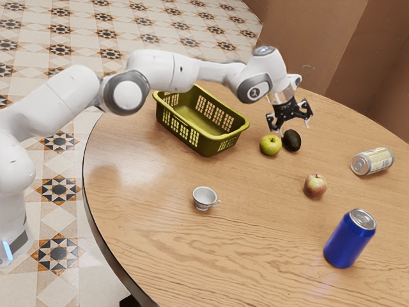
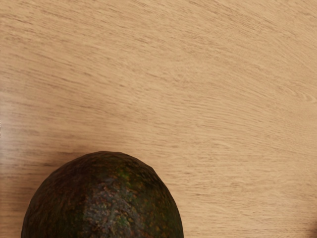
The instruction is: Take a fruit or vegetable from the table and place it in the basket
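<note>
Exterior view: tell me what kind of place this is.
Probably a dining room or kitchen in a home, though a café is possible. The round wooden table bears a small cup and a blue drink can, and the floor has patterned tiles.

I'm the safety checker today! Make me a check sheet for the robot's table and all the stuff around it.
Surface: wooden table, curved edge
Job's things: green apple beside avocado; reddish apple apart from them; olive-green basket upright
Clutter: white cup upright, blue can standing, silver-and-yellow can on its side
Gripper: open, above the avocado
Cables: nothing seen
Surroundings: patterned tile floor, brown wall
</note>
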Controlling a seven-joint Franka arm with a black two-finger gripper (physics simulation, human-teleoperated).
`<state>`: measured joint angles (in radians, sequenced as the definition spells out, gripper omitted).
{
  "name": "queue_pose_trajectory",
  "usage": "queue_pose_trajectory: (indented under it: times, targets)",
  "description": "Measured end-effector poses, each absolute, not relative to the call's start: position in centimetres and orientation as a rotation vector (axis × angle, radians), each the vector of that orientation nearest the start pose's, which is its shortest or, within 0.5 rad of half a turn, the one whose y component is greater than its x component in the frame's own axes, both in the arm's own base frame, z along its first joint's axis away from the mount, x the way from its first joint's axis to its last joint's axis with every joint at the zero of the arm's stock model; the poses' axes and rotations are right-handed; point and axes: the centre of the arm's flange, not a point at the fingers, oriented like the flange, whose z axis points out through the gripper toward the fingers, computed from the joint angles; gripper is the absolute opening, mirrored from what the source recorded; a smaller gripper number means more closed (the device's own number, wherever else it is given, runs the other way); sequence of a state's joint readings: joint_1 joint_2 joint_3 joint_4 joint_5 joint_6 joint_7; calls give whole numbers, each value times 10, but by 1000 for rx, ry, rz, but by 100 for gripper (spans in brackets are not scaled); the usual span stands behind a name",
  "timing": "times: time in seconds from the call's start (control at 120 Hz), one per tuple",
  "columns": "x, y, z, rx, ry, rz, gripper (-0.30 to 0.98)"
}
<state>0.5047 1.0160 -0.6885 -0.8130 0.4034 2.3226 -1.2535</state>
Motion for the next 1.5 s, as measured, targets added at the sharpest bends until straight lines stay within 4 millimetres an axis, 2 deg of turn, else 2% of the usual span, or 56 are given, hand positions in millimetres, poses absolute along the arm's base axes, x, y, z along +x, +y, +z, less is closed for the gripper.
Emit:
queue_pose_trajectory:
  times: [0.683, 0.783, 0.933, 1.033, 1.125, 1.2, 1.258, 1.333, 1.383, 1.425, 1.5]
  targets:
    - [813, 144, 409, -2789, -2159, -660, 64]
    - [812, 145, 405, -2784, -2152, -645, 57]
    - [810, 150, 400, -2765, -2142, -623, 38]
    - [809, 153, 401, -2747, -2119, -620, 30]
    - [804, 157, 417, -2721, -2071, -628, 33]
    - [797, 162, 437, -2689, -2030, -633, 33]
    - [790, 167, 459, -2659, -2006, -640, 32]
    - [776, 170, 499, -2608, -1972, -661, 33]
    - [762, 168, 535, -2568, -1950, -682, 32]
    - [743, 166, 560, -2508, -1924, -671, 33]
    - [701, 167, 580, -2394, -1925, -575, 33]
